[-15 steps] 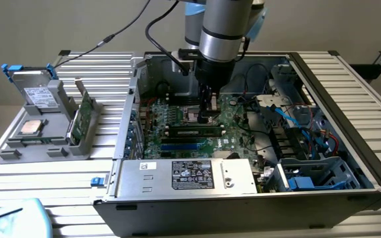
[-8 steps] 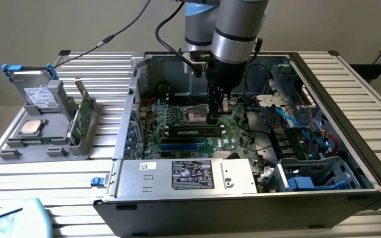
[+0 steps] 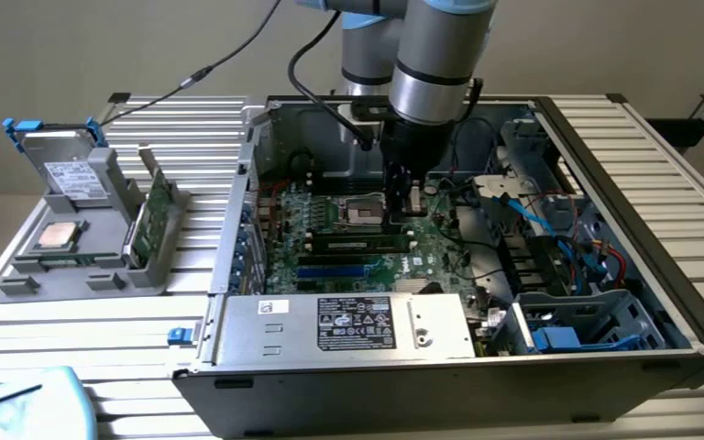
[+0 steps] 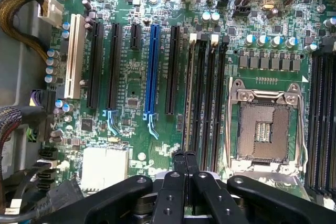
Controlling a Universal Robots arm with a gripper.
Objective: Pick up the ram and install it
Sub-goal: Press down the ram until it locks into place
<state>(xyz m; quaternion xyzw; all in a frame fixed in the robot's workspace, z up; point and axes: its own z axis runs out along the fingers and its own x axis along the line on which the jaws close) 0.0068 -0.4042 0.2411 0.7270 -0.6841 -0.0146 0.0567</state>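
Nearest the exterior camera sat the power supply [image 3: 340,325]; behind it the ram [image 3: 355,245] lay seated in a motherboard slot, the claw [image 3: 399,213] clenched just above. From the wrist, shut fingers [image 4: 185,166] overhung one end of the slot bank holding the ram. Ram looked light, stiff, fragile; best held by edges.

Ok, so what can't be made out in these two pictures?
- Exterior view: whether the ram lying in the motherboard slots is fully seated, or touched by the gripper; too small to tell.
- Wrist view: one end of the memory slots, covered by the shut gripper.
- Wrist view: the second slot bank, cut off by the picture edge.
- Exterior view: the print on the power supply label; too small.
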